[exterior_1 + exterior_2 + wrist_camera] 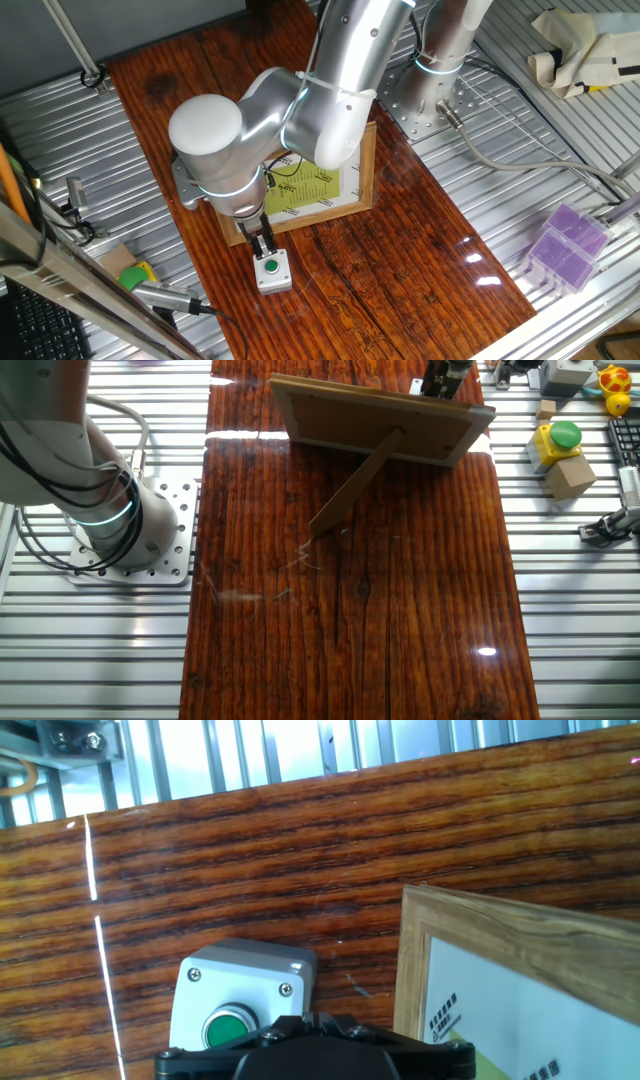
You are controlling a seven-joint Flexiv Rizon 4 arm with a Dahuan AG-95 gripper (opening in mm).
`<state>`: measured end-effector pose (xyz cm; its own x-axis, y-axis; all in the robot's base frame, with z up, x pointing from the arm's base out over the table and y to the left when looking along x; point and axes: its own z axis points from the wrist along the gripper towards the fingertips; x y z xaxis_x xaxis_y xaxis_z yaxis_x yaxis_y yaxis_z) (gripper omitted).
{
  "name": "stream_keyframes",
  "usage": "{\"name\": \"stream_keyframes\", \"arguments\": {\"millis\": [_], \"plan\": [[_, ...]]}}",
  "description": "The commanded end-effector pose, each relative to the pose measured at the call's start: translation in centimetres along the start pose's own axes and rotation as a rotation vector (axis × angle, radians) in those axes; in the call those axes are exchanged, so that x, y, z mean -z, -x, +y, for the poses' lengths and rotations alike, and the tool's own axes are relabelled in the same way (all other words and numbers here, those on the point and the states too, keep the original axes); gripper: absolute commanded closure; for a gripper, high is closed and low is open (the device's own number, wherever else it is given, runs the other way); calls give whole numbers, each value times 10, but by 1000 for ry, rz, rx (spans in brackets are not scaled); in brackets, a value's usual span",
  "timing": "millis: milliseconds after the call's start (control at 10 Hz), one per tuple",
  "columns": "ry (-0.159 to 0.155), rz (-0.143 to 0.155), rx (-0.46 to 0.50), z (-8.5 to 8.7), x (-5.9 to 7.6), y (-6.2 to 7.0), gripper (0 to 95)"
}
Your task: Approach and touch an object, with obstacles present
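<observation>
The small light-grey box (275, 274) with a round green button (270, 266) sits on the wooden table just in front of the light-wood picture frame (366, 170). My gripper (262, 246) points down with its tips just above the box's back edge; I cannot tell whether they touch it. The fingers look pressed together with nothing between them. In the hand view the box (240, 985) lies lower left, its button (228, 1026) beside my gripper (318, 1018), and the frame (500, 935) is to the right. In the other fixed view the frame's back (380, 420) hides the box.
The frame's prop leg (355, 485) reaches onto the dark wooden board (350, 610). A green-and-yellow block (560, 442) lies off the board on the ribbed metal table, also visible in one fixed view (135, 275). Purple boxes (565, 245) and the arm base (110, 520) stand to the sides.
</observation>
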<state>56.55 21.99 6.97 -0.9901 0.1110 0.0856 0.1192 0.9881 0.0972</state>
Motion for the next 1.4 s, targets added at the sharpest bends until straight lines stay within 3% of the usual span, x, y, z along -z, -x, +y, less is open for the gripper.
{"name": "stream_keyframes", "arguments": {"millis": [100,1200,1400], "plan": [[2,-2,4,0,0,0,950],[3,-8,15,-1,2,1,950],[-15,-19,50,-4,7,3,950]]}}
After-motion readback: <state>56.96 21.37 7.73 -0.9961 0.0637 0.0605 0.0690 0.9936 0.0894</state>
